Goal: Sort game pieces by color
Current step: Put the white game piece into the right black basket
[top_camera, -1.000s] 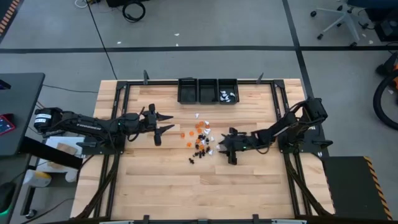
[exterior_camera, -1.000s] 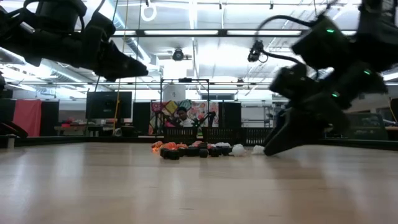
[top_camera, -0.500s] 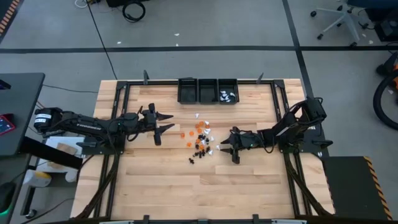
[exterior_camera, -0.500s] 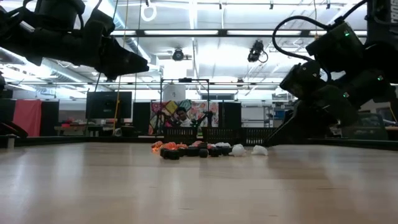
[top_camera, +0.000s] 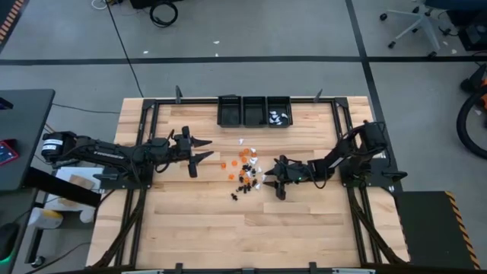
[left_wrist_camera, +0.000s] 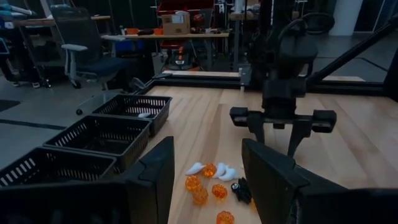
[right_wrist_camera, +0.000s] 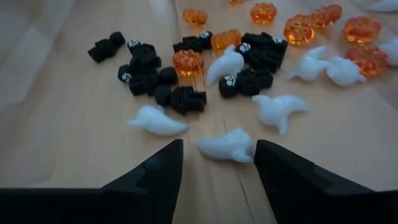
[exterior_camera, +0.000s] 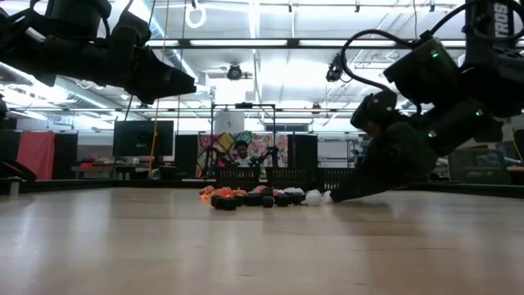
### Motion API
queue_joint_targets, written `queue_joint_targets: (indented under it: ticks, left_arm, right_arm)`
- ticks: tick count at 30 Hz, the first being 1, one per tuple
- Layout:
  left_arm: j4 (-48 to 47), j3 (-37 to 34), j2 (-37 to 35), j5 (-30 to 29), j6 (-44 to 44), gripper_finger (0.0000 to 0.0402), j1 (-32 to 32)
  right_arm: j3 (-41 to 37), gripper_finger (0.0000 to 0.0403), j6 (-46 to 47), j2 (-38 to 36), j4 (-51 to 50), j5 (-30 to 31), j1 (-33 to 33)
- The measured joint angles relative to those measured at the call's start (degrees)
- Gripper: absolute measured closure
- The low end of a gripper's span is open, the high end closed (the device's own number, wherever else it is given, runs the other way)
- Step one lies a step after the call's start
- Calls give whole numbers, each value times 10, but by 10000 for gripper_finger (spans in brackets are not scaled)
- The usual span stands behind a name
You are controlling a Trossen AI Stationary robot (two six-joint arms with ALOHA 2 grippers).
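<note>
A: What changed? The right gripper (top_camera: 268, 180) pulled away from the game pieces (top_camera: 245, 169) half a second ago; now it's back at their near edge, low to the table.

B: Holding anything? No; its fingers (right_wrist_camera: 152, 180) are spread, a white piece (right_wrist_camera: 227, 145) between them; likely about to pinch.

A: And the left gripper (top_camera: 204, 149)? Open, empty, hovering beside the pile; white pieces already sit in one bin (top_camera: 278, 112).

Wood table (top_camera: 198, 221): game pieces (top_camera: 245, 169) clustered mid; 3 black bins (top_camera: 255, 111) at far edge.
</note>
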Motion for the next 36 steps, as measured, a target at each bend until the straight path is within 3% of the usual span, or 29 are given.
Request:
queue_joint_targets:
  ticks: [11, 25, 36]
  left_arm:
    - [2, 0, 0, 0, 15, 234, 0]
    - [4, 0, 0, 0, 16, 235, 0]
    - [24, 0, 0, 0, 16, 234, 0]
  right_arm:
    - [2, 209, -32, 4, 14, 1, -8]
    - [2, 272, -86, 5, 17, 0, -7]
    - [1, 278, -126, 6, 32, 0, -8]
